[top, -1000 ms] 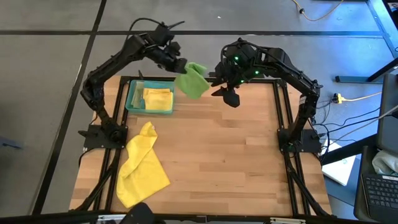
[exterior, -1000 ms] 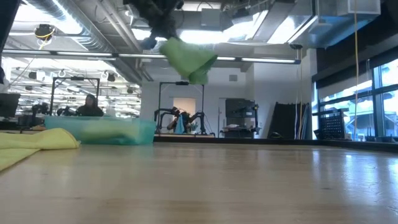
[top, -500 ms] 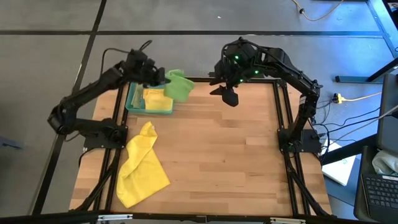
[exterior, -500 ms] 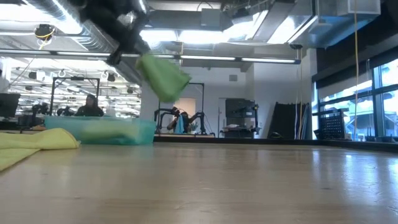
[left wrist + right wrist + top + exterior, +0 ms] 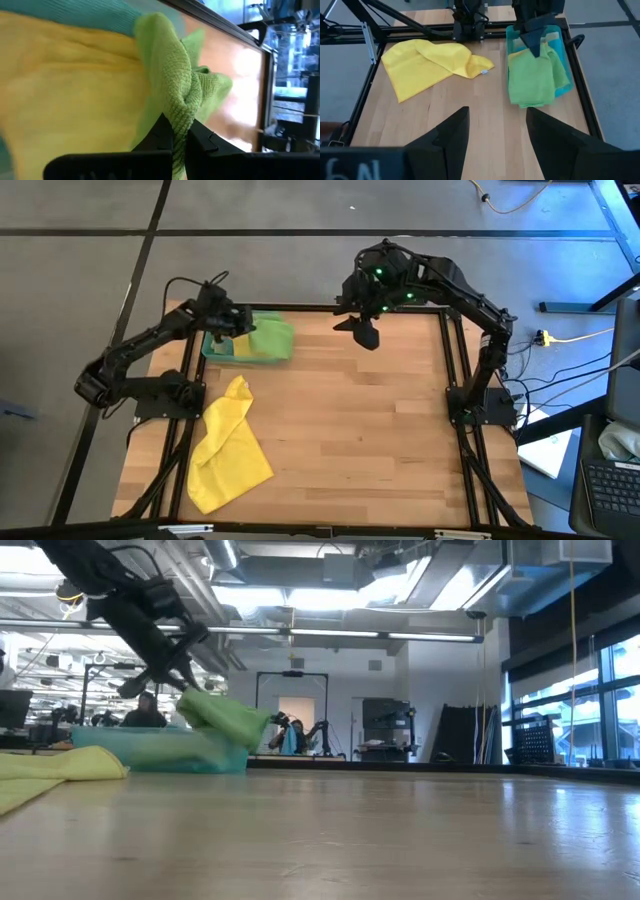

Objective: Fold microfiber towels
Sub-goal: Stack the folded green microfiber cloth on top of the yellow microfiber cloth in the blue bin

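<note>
A folded bright green towel (image 5: 270,340) lies over the teal tray (image 5: 212,346) at the table's far left, on top of a folded yellow towel (image 5: 60,80). It overhangs the tray's right side (image 5: 532,95). My left gripper (image 5: 236,330) is shut on the green towel, right above the tray (image 5: 150,752). A second yellow towel (image 5: 228,448) lies crumpled on the table's near left part. My right gripper (image 5: 362,332) hangs open in the air over the far middle of the table, its fingers (image 5: 454,132) apart with nothing between them. My left gripper pinches a bunched, several-layered fold of the green towel (image 5: 179,112) between its two fingertips. The fingers slant down at it from the table's left side. The towel's far part rests on the yellow towel in the tray, and its free end (image 5: 240,722) droops past the tray's rim.
Black frame rails (image 5: 455,370) run along the table's left, right and far edges. The bare wooden top (image 5: 370,440) stretches over the middle and right. Cables and a laptop (image 5: 550,450) lie on the floor beyond the right rail.
My left gripper has come down and toward the table's left edge with the green towel, rolling as it went. The towel, which hung clear in the air over the far middle, now lies on the tray and the yellow towel in it.
</note>
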Robot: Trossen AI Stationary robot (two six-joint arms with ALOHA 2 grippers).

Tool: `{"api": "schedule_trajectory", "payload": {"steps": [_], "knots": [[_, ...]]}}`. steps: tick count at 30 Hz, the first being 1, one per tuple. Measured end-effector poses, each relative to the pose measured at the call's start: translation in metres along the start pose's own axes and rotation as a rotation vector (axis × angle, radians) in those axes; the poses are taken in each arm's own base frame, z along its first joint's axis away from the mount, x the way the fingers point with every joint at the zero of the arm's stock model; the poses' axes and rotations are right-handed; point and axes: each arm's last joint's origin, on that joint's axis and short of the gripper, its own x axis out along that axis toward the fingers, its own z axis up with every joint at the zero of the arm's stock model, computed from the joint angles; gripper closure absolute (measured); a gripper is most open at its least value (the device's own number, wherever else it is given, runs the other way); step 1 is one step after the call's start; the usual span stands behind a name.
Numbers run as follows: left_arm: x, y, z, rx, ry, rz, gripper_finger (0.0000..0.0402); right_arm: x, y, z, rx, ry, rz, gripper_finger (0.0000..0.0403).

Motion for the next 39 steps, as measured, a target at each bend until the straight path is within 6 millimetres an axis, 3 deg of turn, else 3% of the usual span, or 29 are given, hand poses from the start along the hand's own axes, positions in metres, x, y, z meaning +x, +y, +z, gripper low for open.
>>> {"api": "schedule_trajectory", "payload": {"steps": [13,27,39], "knots": [[-0.016,0.036,0.006,0.045,0.062,0.193,0.0389,0.045,-0.011,-0.002,0.065,0.071,0.029,0.0205],[-0.028,0.052,0.016,0.095,0.017,0.257,0.0382,0.047,-0.012,0.002,0.074,0.036,0.024,0.0205],[-0.028,0.054,0.013,0.146,0.054,0.286,0.0268,0.047,-0.013,0.005,0.067,0.002,0.02,0.0205]]}}
